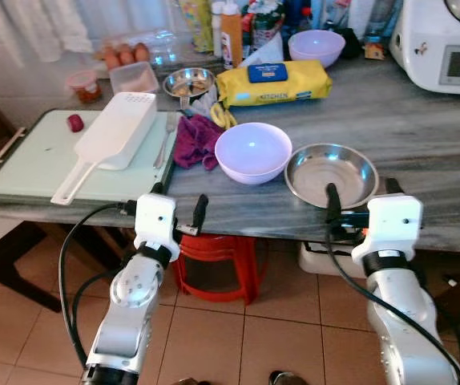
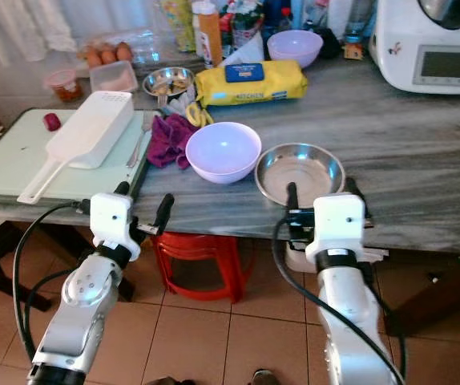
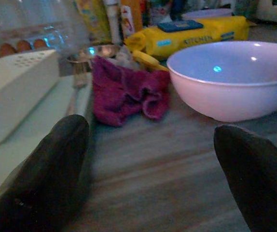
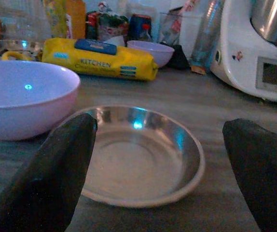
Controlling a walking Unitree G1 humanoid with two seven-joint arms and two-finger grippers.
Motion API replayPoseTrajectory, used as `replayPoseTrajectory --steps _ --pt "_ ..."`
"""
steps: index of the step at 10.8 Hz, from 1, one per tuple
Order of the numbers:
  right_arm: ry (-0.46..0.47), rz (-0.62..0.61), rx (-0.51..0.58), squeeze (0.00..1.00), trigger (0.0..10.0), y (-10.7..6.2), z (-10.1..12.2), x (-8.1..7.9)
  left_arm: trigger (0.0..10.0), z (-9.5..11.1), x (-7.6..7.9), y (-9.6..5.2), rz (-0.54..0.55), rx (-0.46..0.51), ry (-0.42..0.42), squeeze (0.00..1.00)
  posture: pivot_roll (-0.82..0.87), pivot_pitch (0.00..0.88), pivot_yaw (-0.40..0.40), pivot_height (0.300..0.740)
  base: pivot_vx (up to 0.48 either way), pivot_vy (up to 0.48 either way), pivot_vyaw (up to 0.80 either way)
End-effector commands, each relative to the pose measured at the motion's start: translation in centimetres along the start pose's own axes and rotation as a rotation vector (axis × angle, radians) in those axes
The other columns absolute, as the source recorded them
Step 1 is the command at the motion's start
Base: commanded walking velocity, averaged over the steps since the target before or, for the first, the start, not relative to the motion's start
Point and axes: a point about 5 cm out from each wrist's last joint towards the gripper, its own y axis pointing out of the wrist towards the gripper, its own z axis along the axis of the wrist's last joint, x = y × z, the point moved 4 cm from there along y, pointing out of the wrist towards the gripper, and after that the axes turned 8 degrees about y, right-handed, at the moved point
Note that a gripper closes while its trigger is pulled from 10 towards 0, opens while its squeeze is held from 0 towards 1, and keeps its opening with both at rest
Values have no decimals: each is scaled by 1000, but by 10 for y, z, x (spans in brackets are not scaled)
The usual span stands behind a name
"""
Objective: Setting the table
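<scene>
Right wrist: steel bowl (image 4: 138,157) between tool's (image 4: 162,166) spread fingers.

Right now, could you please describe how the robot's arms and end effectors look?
Both arms are silver with rounded joints, each ending in a white boxy wrist block. Left end effector and right end effector each carry two long black fingers. Black cables loop alongside.

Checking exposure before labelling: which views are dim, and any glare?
Eye views: bright and sharp, with mild sheen on the steel plate. Left wrist view: dim with a blue cast, fingers soft, a glare dot in the lavender bowl. Right wrist view: also dim, with a highlight on the plate's inner wall.
</scene>
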Motion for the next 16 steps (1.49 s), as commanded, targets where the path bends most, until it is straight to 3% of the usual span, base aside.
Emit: replayPoseTrajectory --steps 1,12,16 --pt "10 15 12 0 10000 1 2 -5 10000 -5 -3 -1 12 -27 16 0 -160 127 107 740 0 0 0" --pt "20 24 13 0 10000 5 3 -8 10000 -6 1 0 -15 -33 18 0 -164 121 107 740 -266 0 0" --pt "88 -8 -33 0 10000 8 -6 -5 10000 -5 2 0 -28 -31 22 0 -158 121 110 740 -310 0 0"
